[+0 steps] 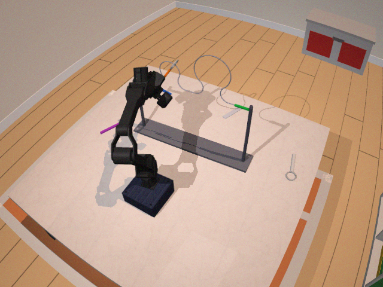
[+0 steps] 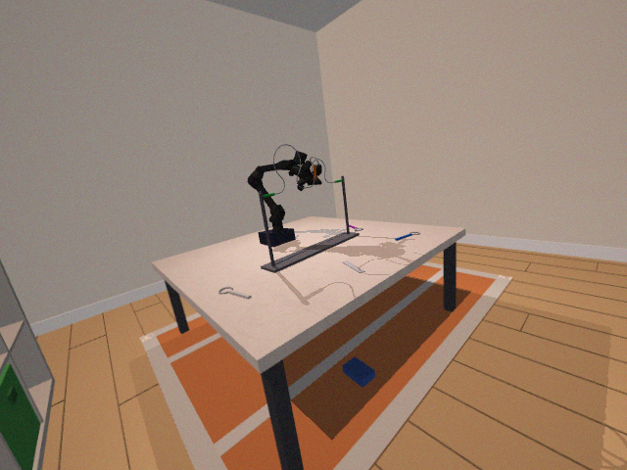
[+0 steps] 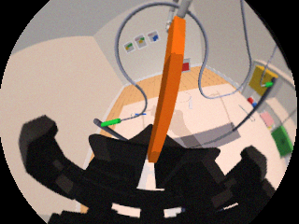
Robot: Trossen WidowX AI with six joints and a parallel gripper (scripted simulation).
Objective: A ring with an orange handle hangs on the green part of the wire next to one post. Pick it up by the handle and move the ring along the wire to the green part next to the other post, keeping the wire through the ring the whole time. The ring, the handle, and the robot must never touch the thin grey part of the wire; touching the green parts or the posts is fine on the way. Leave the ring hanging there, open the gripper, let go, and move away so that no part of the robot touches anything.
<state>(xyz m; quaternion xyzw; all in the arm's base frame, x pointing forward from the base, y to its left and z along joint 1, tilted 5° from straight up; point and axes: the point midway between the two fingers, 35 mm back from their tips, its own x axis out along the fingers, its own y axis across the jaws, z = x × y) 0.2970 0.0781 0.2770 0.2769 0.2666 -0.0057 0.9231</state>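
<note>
My gripper (image 1: 163,77) (image 2: 312,175) (image 3: 152,126) is shut on the lower end of the orange handle (image 1: 167,72) (image 2: 315,171) (image 3: 168,90). The handle points up and away from the fingers. Its small grey ring (image 1: 175,64) sits around the thin grey wire (image 1: 213,57) (image 3: 127,81) high on the first loop, past the left post (image 1: 142,116). Whether ring and wire touch is too small to tell. The other post (image 1: 248,133) (image 2: 265,227) carries a green part (image 1: 242,107) (image 2: 267,194) (image 3: 111,122). The green part (image 2: 338,180) by the near post shows in the exterior and wrist views.
The posts stand on a dark base plate (image 1: 201,144). Spare ring tools lie on the table: a white one (image 1: 291,171) (image 2: 233,292), a purple one (image 1: 108,128), a blue one (image 1: 167,91) (image 2: 407,235), a pale one (image 1: 230,114). A red-doored cabinet (image 1: 337,49) stands far back.
</note>
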